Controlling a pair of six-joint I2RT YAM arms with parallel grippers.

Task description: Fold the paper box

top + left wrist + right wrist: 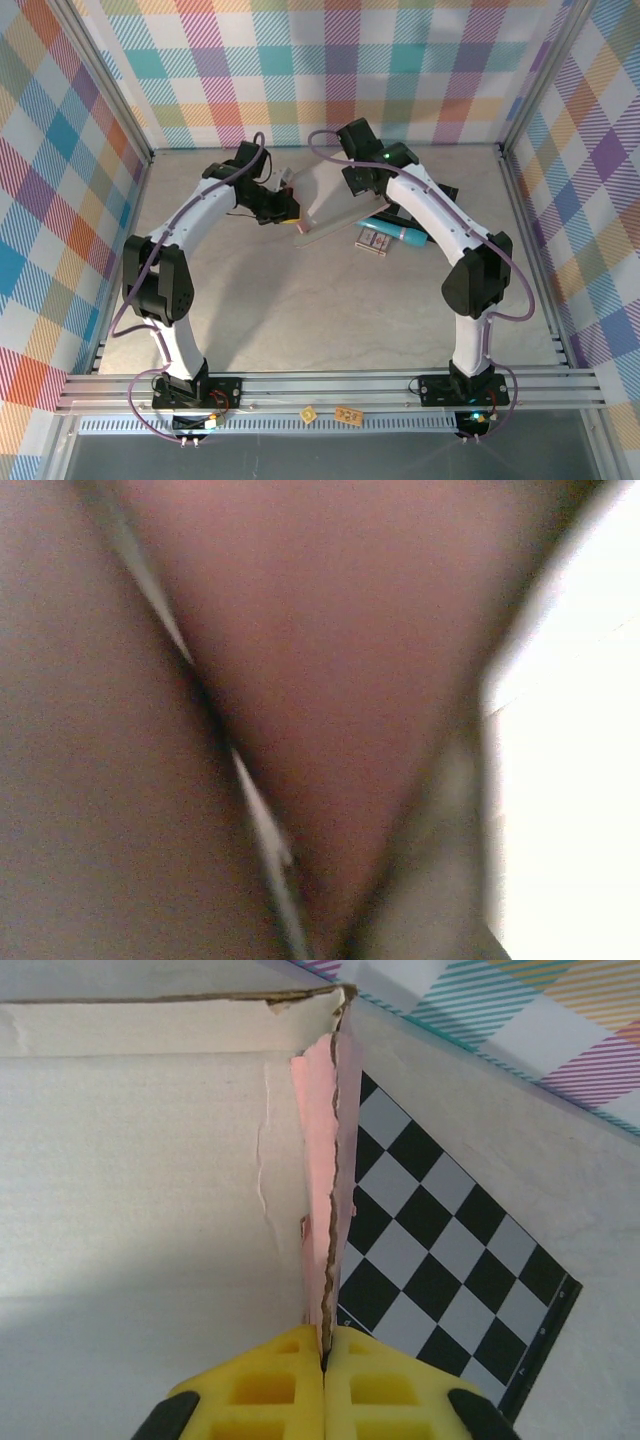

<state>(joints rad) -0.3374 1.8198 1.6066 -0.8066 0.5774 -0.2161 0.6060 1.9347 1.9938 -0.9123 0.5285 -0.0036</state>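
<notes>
Right pincer (323, 1360) pinched tight on a thin pink flap of the paper box (318, 1160), which rises straight ahead of it; checkered board (440, 1260) lies beyond, to its right. Left pincer (283, 205) closed, seemingly on the box's opposite end. Fold gently along the crease: the gripped edge looks ragged.

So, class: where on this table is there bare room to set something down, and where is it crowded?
Free: the wide table stretch between the left arm and right arm, back from the front rail. Crowded: the back middle, where the paper box, checkered board and card pack cluster.
</notes>
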